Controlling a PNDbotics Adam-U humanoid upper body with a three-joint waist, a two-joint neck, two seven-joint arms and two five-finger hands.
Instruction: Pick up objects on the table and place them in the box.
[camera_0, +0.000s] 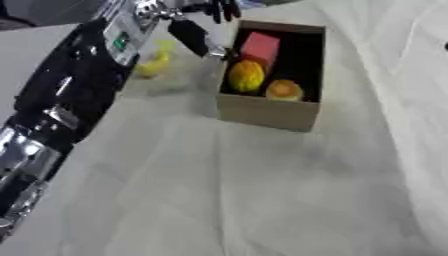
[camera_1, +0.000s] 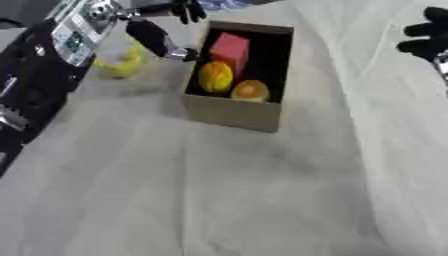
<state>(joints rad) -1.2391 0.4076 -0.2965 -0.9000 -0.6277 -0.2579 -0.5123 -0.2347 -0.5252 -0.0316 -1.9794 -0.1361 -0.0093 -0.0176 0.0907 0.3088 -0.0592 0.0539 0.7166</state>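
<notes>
Three items already lie in the cardboard box (camera_0: 267, 112): a pink-red block (camera_0: 260, 46) leaning at the far end, a yellow-orange rounded piece (camera_0: 246, 76) in the middle, and a smaller orange one (camera_0: 284, 90) nearest the front wall. Packed mostly along the box's left half, they leave dark room on the right side, probably for further pieces.

One item outstanding: a yellow object (camera_0: 155, 63), shape unclear, on the white-covered tabletop (camera_0: 262, 190) just left of the box.

Left robot hand (camera_0: 199, 36): extended over the gap between the yellow object and the box's left wall, one finger reaching to the rim; it holds nothing, fingers straight.

Right robot hand (camera_1: 429, 35): at the right edge, well apart from the box, dark fingers spread open
</notes>
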